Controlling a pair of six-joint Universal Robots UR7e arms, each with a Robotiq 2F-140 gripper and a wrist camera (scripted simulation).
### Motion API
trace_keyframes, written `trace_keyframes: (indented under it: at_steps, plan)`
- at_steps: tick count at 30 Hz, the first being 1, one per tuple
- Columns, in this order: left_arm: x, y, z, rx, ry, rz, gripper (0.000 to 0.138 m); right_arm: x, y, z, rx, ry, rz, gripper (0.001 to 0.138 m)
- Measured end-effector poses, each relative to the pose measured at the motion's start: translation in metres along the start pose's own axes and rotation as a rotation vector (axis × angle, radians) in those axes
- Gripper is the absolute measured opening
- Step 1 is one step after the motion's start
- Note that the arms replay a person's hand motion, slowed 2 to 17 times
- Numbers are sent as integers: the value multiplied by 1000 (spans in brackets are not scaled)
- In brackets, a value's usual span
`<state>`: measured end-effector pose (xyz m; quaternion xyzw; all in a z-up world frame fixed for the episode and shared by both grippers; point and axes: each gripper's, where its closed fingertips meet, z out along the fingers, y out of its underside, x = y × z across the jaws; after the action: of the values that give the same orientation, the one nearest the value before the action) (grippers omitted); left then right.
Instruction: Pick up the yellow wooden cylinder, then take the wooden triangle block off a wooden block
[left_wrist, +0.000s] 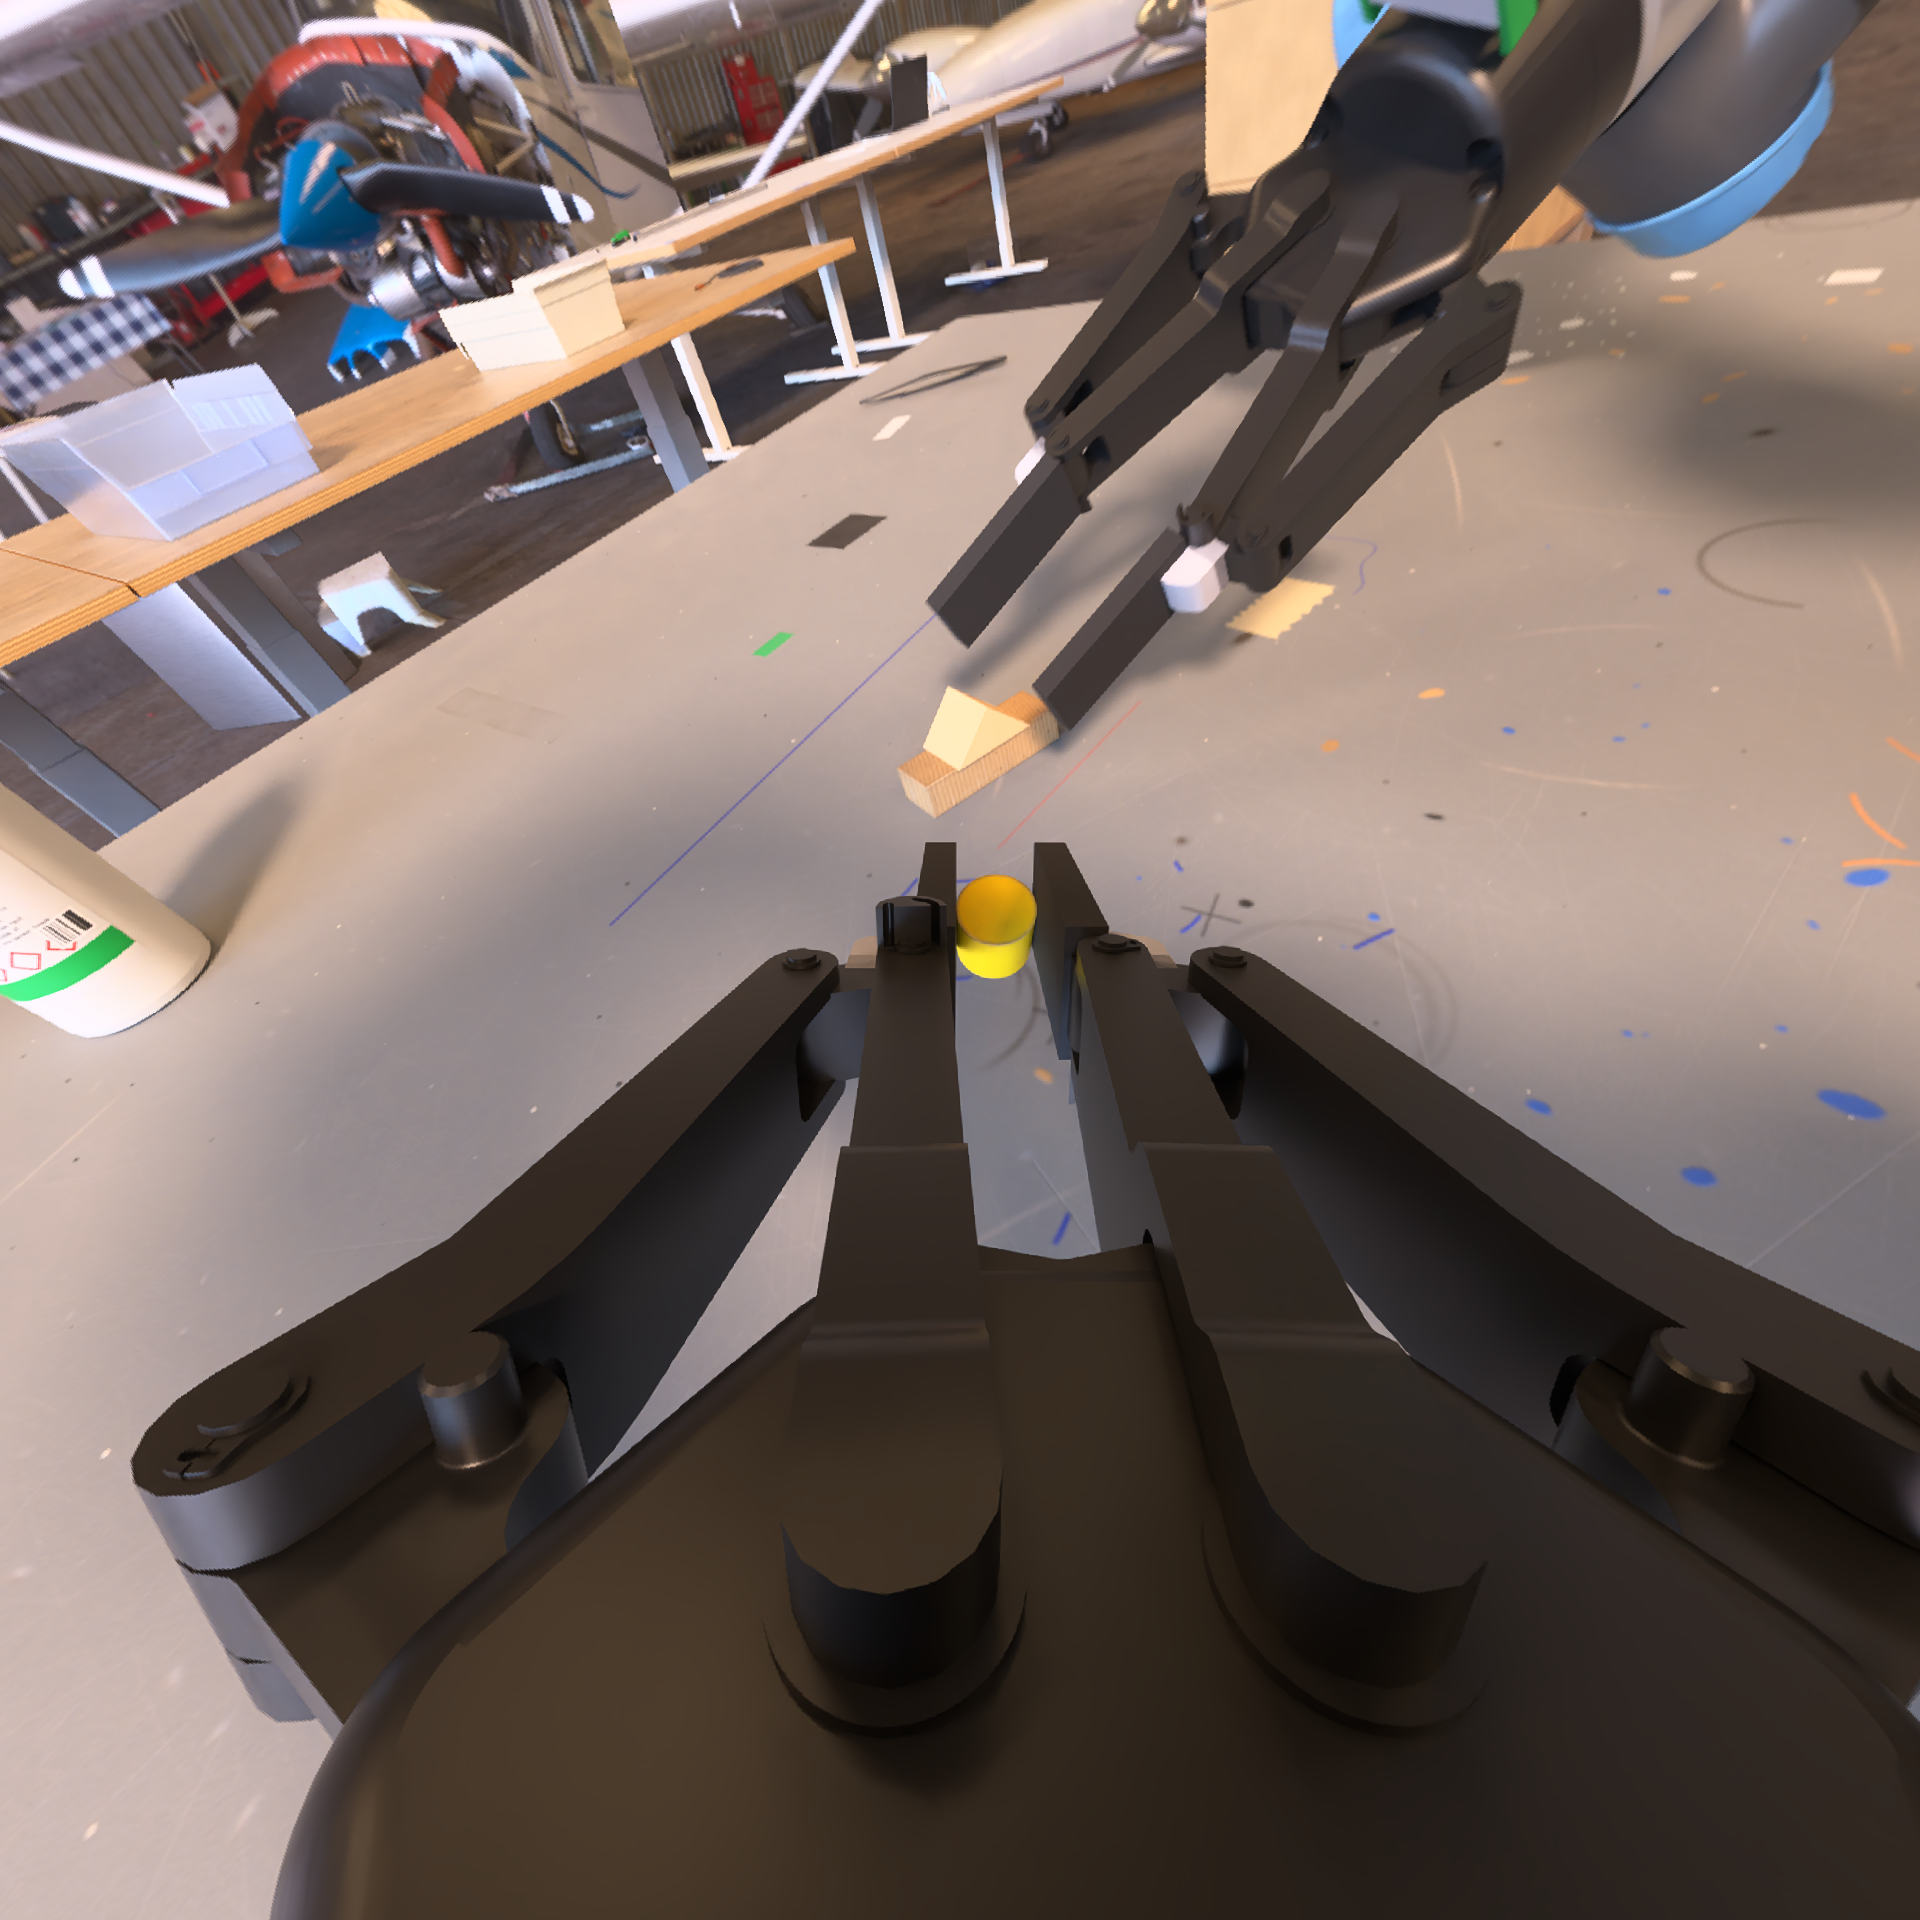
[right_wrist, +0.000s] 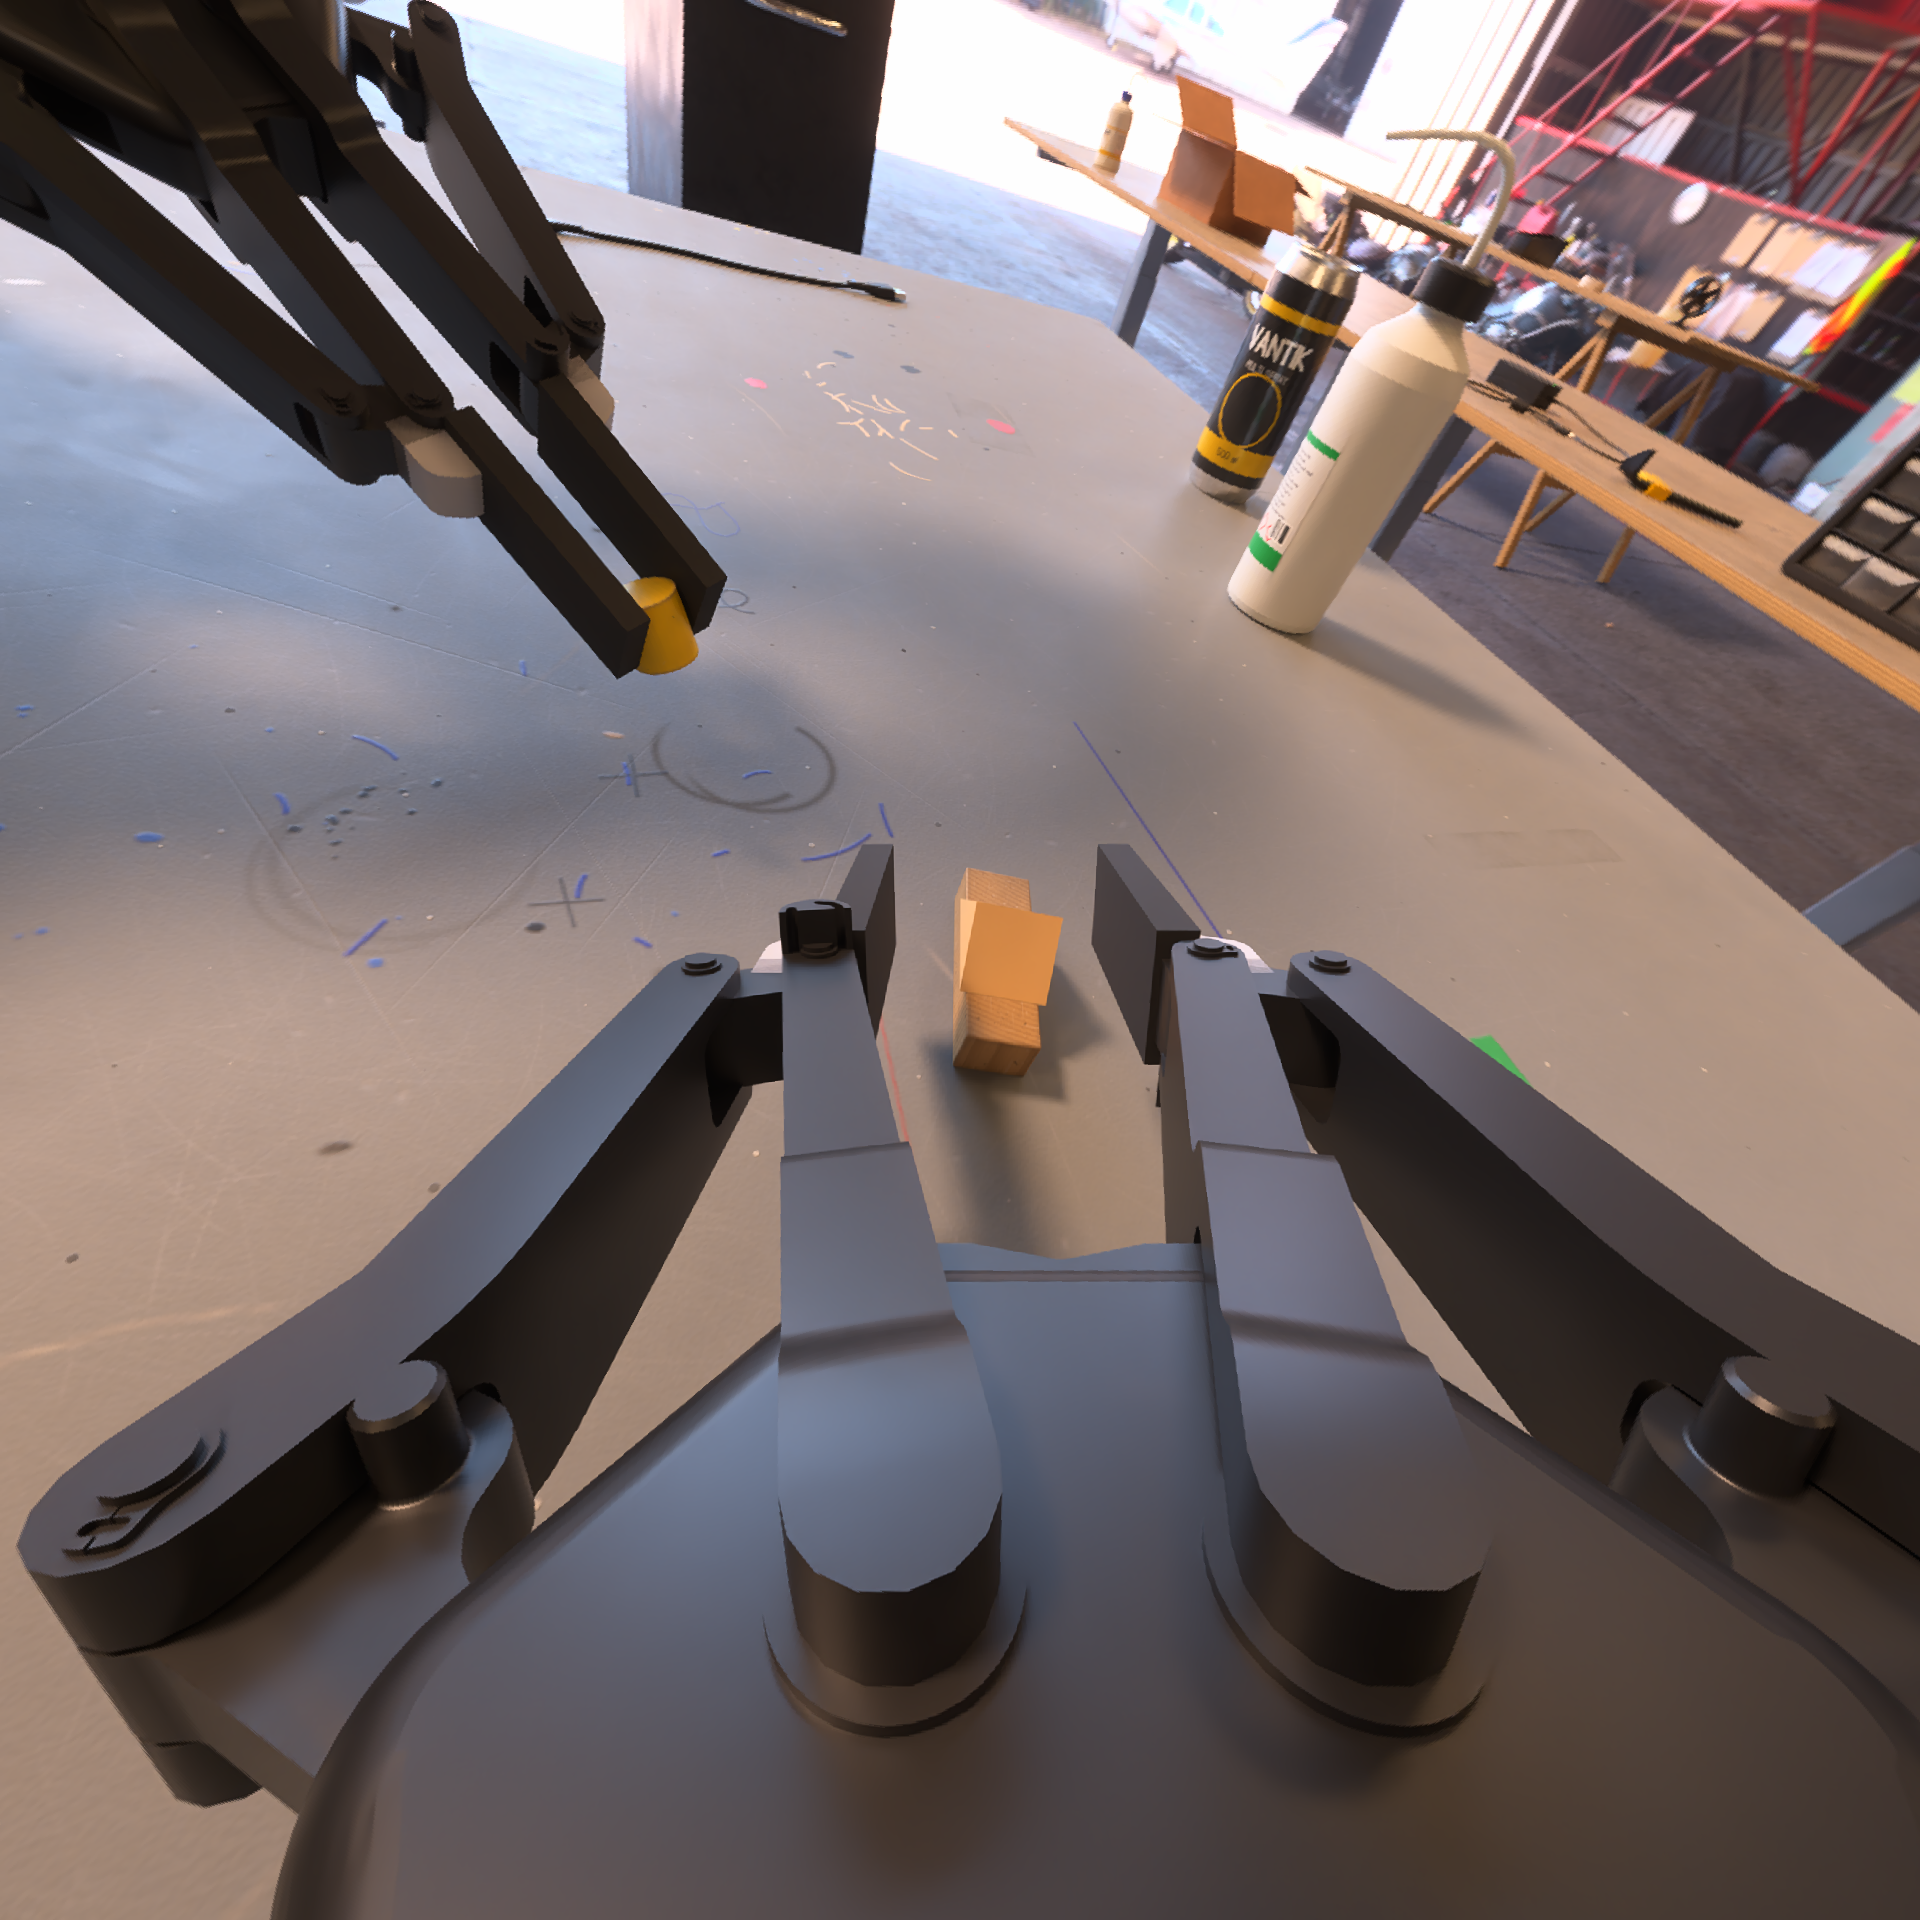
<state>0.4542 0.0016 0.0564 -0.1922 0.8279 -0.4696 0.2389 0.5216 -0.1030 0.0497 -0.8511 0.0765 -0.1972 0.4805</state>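
My left gripper (left_wrist: 994, 883) is shut on the yellow wooden cylinder (left_wrist: 994, 925) and holds it above the grey table (left_wrist: 520, 1039). The right wrist view shows it too, with the cylinder (right_wrist: 665, 629) between the left gripper's fingertips (right_wrist: 670, 613). The wooden triangle block (right_wrist: 1006, 951) sits on a long wooden block (right_wrist: 995, 1029) lying on the table. My right gripper (right_wrist: 994, 914) is open, its fingers either side of the triangle block and apart from it. In the left wrist view the triangle (left_wrist: 971, 727) rests on the block (left_wrist: 961, 769), with the right gripper (left_wrist: 1013, 665) just above.
A white bottle (right_wrist: 1351, 457) and a black and yellow spray can (right_wrist: 1273, 374) stand at the table's right side; the bottle also shows in the left wrist view (left_wrist: 73, 935). A black cable (right_wrist: 727, 265) lies at the far edge. Wooden workbenches (left_wrist: 416, 416) stand beyond the table.
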Motion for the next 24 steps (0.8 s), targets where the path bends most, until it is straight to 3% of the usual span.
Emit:
trace_keyframes:
  at_steps: [5, 13, 18, 24]
  plan:
    - [5, -10, 3, 35, 14, -43, 20, 0, -5, 10, 6, -71, 19, 55]
    - [10, -26, 4, 26, 19, -116, 20, -1, -3, 17, -24, -168, 88, 58]
    - [11, -35, 5, 15, 5, -153, 20, 0, -3, 17, -23, -166, 103, 58]
    - [16, -40, 8, 15, 4, -146, 20, 3, -1, 17, -35, -121, 94, 57]
